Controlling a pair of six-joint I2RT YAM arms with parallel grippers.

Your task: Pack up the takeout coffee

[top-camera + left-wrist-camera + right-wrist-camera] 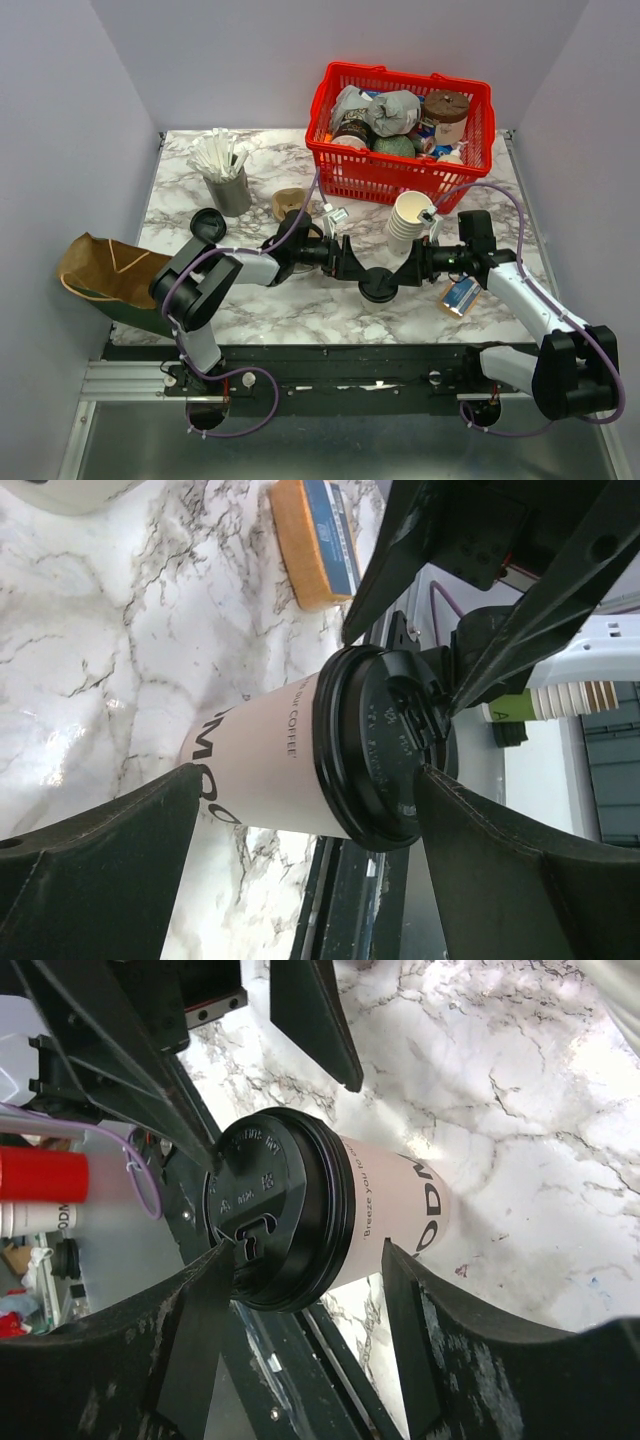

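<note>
Black-lidded coffee cup (pixel 380 287) stands on the marble worktop (pixel 300 310) between both arms. The left tool (pixel 356 272) gapes wide around it, released; the right tool (pixel 402 270) brackets the lid (pixel 270 1220), grip impossible to tell.

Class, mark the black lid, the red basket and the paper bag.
black lid (pixel 375 750): left wrist view, top face.
red basket (pixel 380 178): top view, front wall.
paper bag (pixel 100 265): top view, upper side.
</note>
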